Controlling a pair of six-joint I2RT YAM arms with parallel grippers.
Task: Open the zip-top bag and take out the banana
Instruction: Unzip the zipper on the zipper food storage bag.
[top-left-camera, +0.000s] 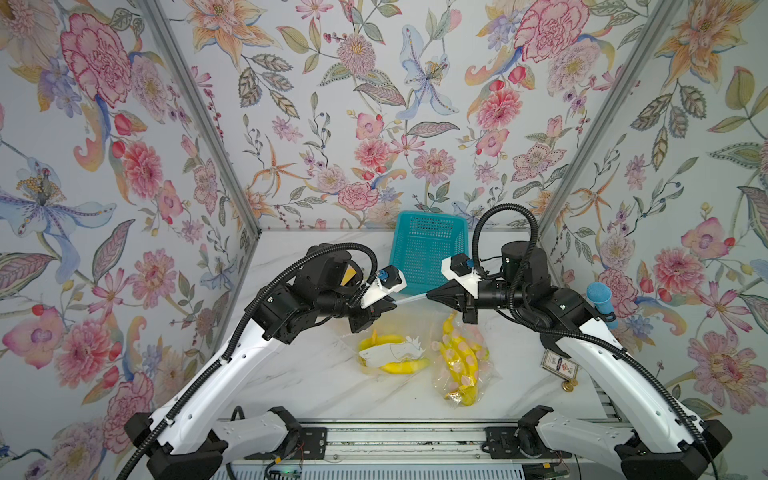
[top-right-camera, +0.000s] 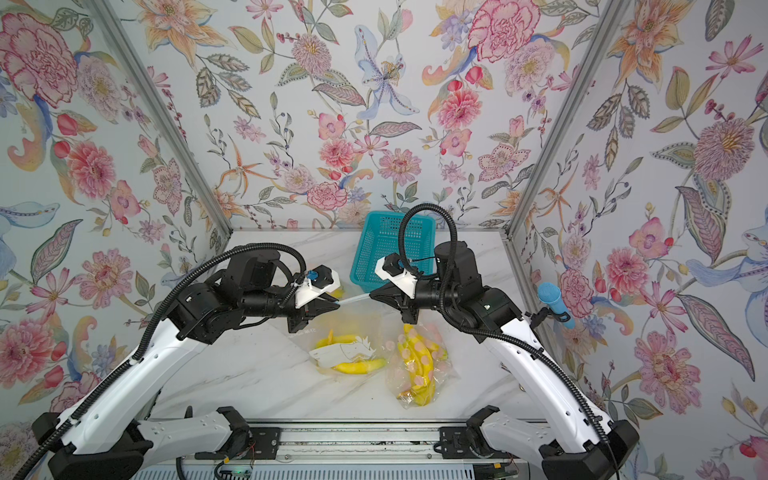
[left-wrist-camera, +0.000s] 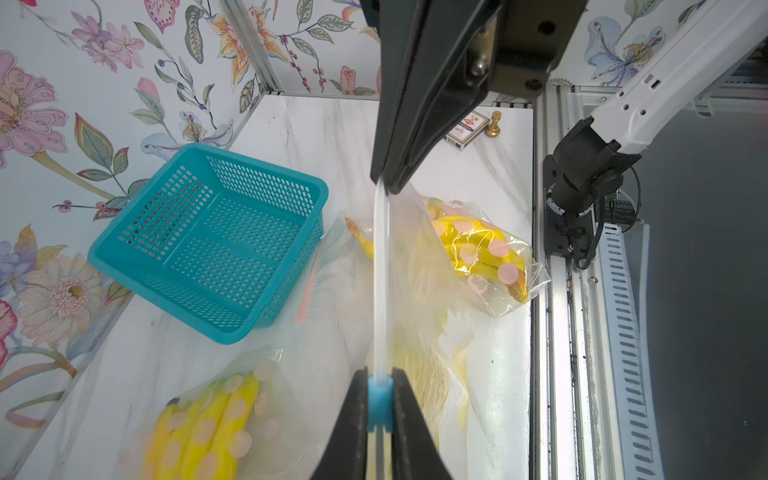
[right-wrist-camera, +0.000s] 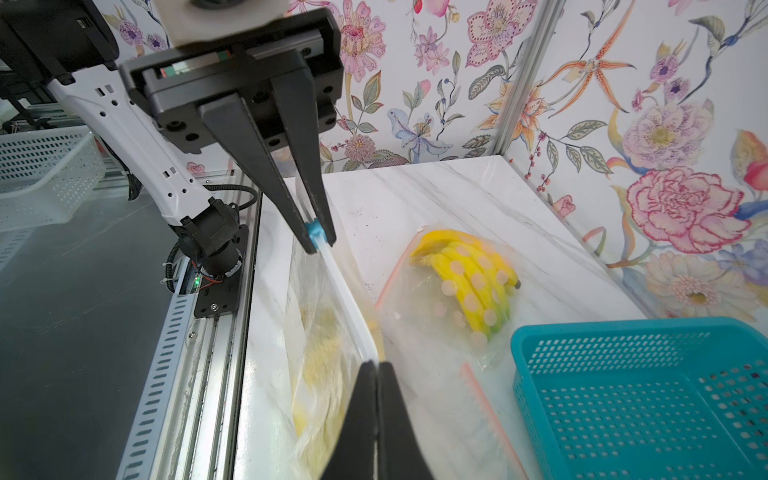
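Left gripper (left-wrist-camera: 380, 378), nearest its wrist lens; stage judged as opening under way, removal not begun; white marble table (top-left-camera: 291, 382) below; clear plastic zip-top bag (top-left-camera: 399, 324) held up by its top edge, hanging between both grippers; curved yellow banana (top-left-camera: 405, 366) inside it, low in the bag behind a white printed label (top-left-camera: 386, 353), whether resting on the table cannot be told; translucent white zip strip (left-wrist-camera: 381, 270) taut in the air, any parting of the seal not discernible; right gripper (right-wrist-camera: 376, 368) clamped fully on one end of the strip; left gripper clenched on the small blue plastic slider (left-wrist-camera: 380, 409) riding the strip
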